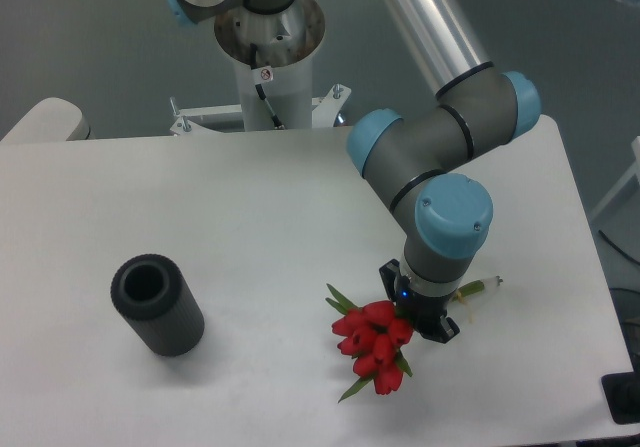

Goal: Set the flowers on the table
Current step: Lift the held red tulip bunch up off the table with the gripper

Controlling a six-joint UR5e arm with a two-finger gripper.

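The black 2-finger tool (425, 319) is sitting right over the middle of the small bunch of red tulips with green stems and leaves (374, 347), hiding the stems there, and its fingers are lying too far under the grey-and-blue wrist to show how they are clamped on the bunch. The tulip heads are hanging over the large white matte desk with rounded corners (250, 227) toward its front right, with the stem ends poking out beyond the wrist on the right. A black ribbed cylinder with an open end (157, 305) is standing well apart on the left of the desk, while a grey floor is showing behind, and the arm's upper part is running out of view at the top.
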